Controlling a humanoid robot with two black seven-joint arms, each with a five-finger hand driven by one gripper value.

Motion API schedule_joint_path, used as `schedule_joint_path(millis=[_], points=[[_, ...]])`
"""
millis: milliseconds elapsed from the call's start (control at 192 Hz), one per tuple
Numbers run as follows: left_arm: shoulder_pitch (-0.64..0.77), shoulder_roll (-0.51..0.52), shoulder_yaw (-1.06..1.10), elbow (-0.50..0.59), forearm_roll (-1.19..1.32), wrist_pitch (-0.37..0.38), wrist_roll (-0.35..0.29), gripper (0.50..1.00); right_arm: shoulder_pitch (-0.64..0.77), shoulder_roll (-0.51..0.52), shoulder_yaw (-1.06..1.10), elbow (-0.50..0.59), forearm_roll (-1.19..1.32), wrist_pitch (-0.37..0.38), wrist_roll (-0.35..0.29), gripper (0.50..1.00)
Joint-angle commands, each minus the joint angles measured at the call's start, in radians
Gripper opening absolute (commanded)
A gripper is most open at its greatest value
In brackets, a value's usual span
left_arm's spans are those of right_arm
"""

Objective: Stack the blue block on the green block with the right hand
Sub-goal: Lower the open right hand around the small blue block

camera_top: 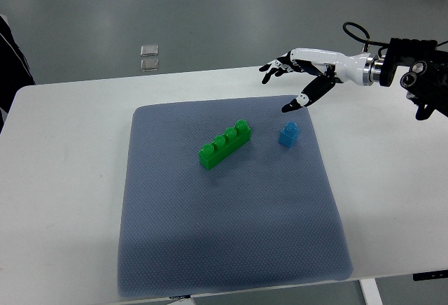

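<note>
A small blue block [288, 134] stands on the grey-blue mat [224, 235], right of centre. A long green block [225, 145] with several studs lies diagonally to its left, apart from it. My right hand [288, 84] comes in from the right edge and hovers above and behind the blue block, fingers spread and holding nothing. Its thumb tip points down toward the blue block without touching it.
The mat lies on a white table [63, 179]. Two small square floor fittings [149, 57] show beyond the table's far edge. A dark object [10, 53] sits at the left edge.
</note>
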Motion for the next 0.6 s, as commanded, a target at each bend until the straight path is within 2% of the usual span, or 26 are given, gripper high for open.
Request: schedule_joint_path(millis=[0,151,213,291,359,411,416,427,525,593], points=[[0.001,0.0,0.0,0.0,0.0,0.0,0.0,1.0,0.021,-0.018,-0.012,0.007,-0.131,-0.007,0.055,0.921],[0.0,0.0,0.0,0.0,0.0,0.0,0.0,1.0,0.041,-0.032,-0.027,0.008,-0.248,-0.013,0.082,0.921],[0.001,0.0,0.0,0.0,0.0,0.0,0.0,1.0,0.054,-0.024,-0.047,0.008,-0.289,-0.045,0.085,0.921],[0.0,0.0,0.0,0.0,0.0,0.0,0.0,1.0,0.068,-0.015,-0.115,0.008,-0.319,-0.098,0.085,0.921],[0.0,0.0,0.0,0.0,0.0,0.0,0.0,1.0,0.083,-0.003,-0.205,0.01,-0.32,-0.174,0.085,0.921],[0.0,0.0,0.0,0.0,0.0,0.0,0.0,1.0,0.084,-0.003,-0.205,0.01,-0.32,-0.174,0.085,0.921],[0.0,0.0,0.0,0.0,0.0,0.0,0.0,1.0,0.096,0.011,-0.269,0.01,-0.32,-0.238,0.087,0.921],[0.0,0.0,0.0,0.0,0.0,0.0,0.0,1.0,0.097,0.013,-0.283,0.01,-0.32,-0.252,0.087,0.921],[0.0,0.0,0.0,0.0,0.0,0.0,0.0,1.0,0.108,0.025,-0.38,0.01,-0.32,-0.34,0.087,0.921],[0.0,0.0,0.0,0.0,0.0,0.0,0.0,1.0,0.111,0.031,-0.414,0.008,-0.32,-0.366,0.087,0.921]])
